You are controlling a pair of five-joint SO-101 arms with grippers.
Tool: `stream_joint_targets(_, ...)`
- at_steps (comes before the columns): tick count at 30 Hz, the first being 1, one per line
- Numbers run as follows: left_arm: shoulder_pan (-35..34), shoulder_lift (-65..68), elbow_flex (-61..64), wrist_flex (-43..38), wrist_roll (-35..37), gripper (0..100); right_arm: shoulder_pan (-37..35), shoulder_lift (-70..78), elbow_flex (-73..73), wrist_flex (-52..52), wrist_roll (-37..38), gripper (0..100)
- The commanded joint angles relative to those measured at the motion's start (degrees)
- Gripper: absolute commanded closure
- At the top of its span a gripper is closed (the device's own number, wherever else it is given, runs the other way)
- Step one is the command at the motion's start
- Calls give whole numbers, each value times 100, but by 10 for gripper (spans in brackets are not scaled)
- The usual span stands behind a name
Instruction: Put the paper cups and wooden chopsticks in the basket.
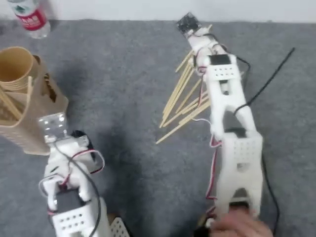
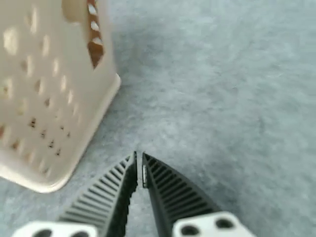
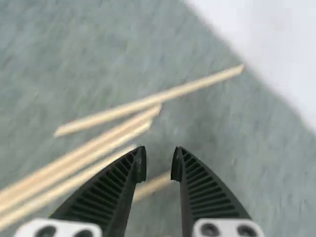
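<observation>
A beige perforated basket stands at the left, holding stacked paper cups and a few chopsticks. My left arm is just right of it. The left gripper is shut and empty, hovering over grey carpet beside the basket's wall. Several loose wooden chopsticks lie fanned out at the far middle, partly hidden under my right arm. The right gripper is open by a narrow gap, low over the far ends of the chopsticks, with one stick passing beneath its fingers.
A plastic bottle with a red label lies at the far left corner. The grey carpet ends at a white strip just beyond the chopsticks. Black cables trail to the right of the right arm.
</observation>
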Motion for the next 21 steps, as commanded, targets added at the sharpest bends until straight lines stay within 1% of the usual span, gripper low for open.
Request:
stream_joint_targets(1,97,-826,136,167,-62,987,101,699,-774,-1402,97,897)
stream_joint_targets(3,97,-782,145,149,-62,987,180,1253,-905,-2343,97,897)
stream_joint_targets(8,149,-738,145,141,-70,987,233,2818,-1327,-5200,149,897)
stream_joint_targets(10,290,-738,145,141,-97,987,215,3319,-1802,-5833,316,898)
stream_joint_targets(12,396,-738,145,158,-246,987,180,3749,-2514,-5798,211,908)
stream_joint_targets(14,413,-738,154,167,-290,987,145,4075,-3314,-5473,-308,980)
stream_joint_targets(15,413,-738,163,167,-299,987,145,4189,-3701,-5305,-659,998)
stream_joint_targets(17,413,-738,163,167,-299,987,189,4277,-4316,-4971,-1363,973)
stream_joint_targets(18,413,-738,163,167,-299,987,215,4277,-4510,-4778,-1644,985)
stream_joint_targets(21,431,-738,171,167,-308,987,207,4110,-4642,-4215,-2066,991)
